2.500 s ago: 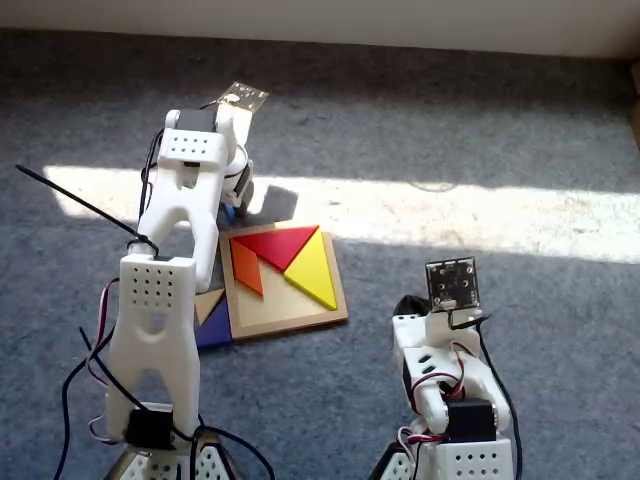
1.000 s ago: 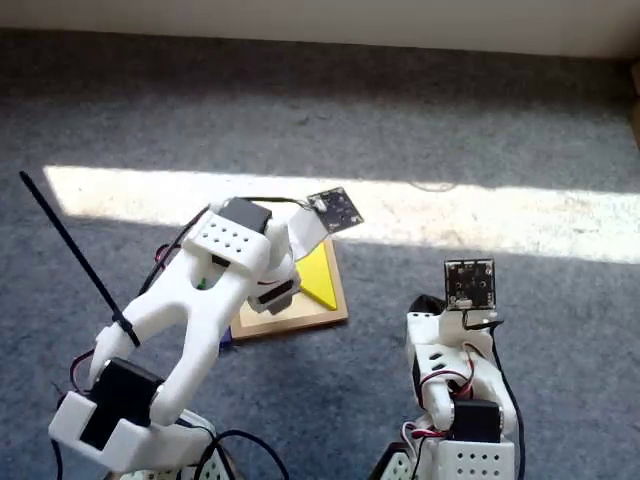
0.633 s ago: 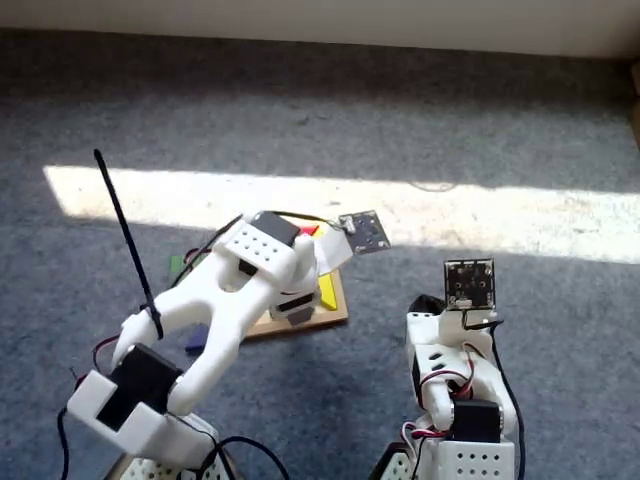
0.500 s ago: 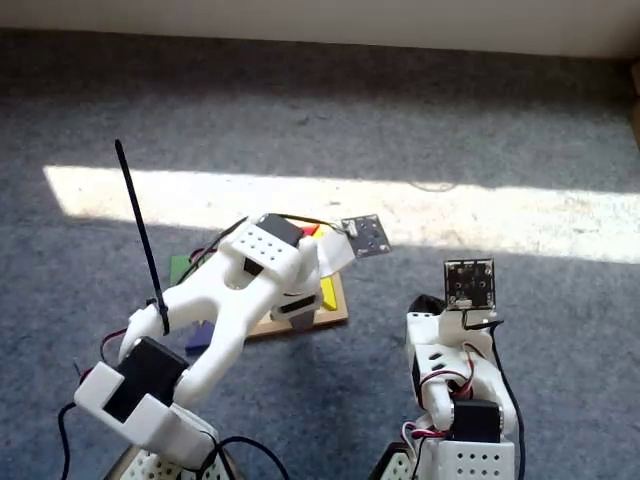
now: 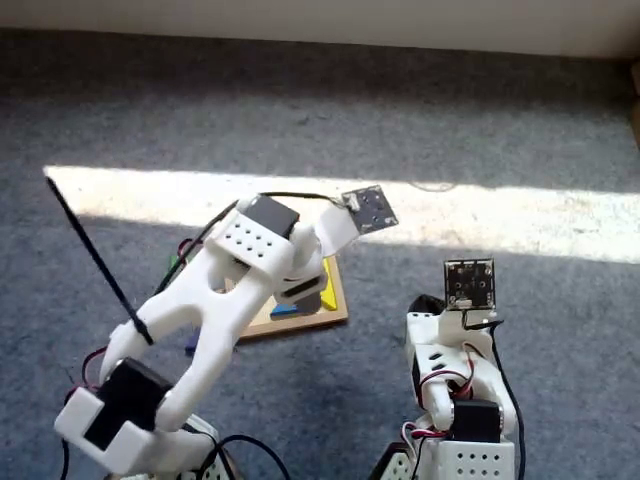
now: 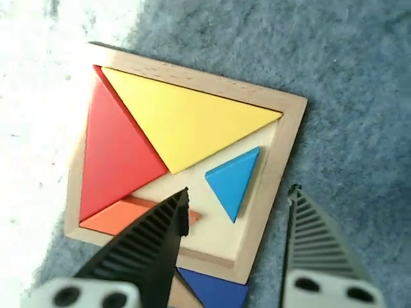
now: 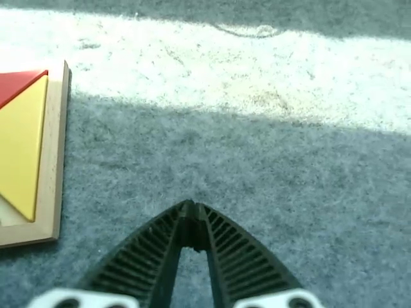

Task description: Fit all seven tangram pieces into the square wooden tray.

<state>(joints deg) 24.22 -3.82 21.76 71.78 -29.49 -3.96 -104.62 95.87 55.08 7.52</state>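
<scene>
The square wooden tray [image 6: 290, 131] lies on grey carpet and holds a big red triangle [image 6: 115, 154], a big yellow triangle [image 6: 183, 119], an orange piece [image 6: 119, 218] and a small blue triangle [image 6: 231, 179]. My left gripper [image 6: 239, 190] hovers open just above the small blue triangle, one finger on each side, not touching it. In the high view the left arm [image 5: 240, 275] covers most of the tray [image 5: 338, 316]. My right gripper [image 7: 193, 206] is shut and empty over bare carpet, to the right of the tray [image 7: 54, 160].
A dark blue piece [image 6: 212, 292] lies on the carpet just outside the tray's left edge. A bright sunlit band crosses the carpet behind the tray. The right arm [image 5: 455, 375] is folded back near its base. Open carpet stretches to the right.
The left arm swung from the tray's far left corner over the tray. A small blue triangle now lies in the tray beneath the open gripper. The right arm stayed still.
</scene>
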